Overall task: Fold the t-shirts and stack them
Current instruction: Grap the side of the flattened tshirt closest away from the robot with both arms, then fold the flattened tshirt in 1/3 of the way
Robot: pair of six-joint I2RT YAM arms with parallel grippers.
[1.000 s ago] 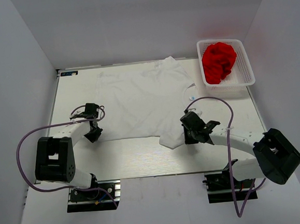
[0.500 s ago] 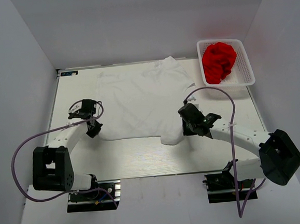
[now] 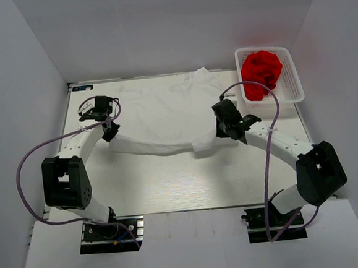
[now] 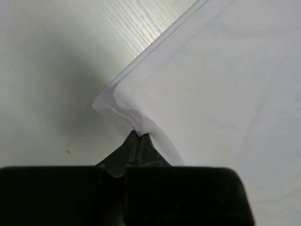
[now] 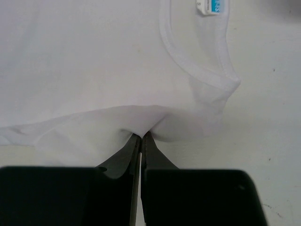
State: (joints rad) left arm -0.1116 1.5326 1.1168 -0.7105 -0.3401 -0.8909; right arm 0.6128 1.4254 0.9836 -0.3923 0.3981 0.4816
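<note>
White cloth clamped in both my grippers.
Left gripper (image 4: 138,134) and right gripper (image 5: 141,136) pinch the near edge of the white t-shirt (image 3: 165,113), carried farther than before; only the right wrist view shows its collar label, only the top view the red t-shirt (image 3: 262,70) in the basket (image 3: 274,101).

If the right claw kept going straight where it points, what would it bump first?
The white t-shirt. The right claw is shut on its folded edge, and more of that shirt lies straight ahead, though depth is unclear.
</note>
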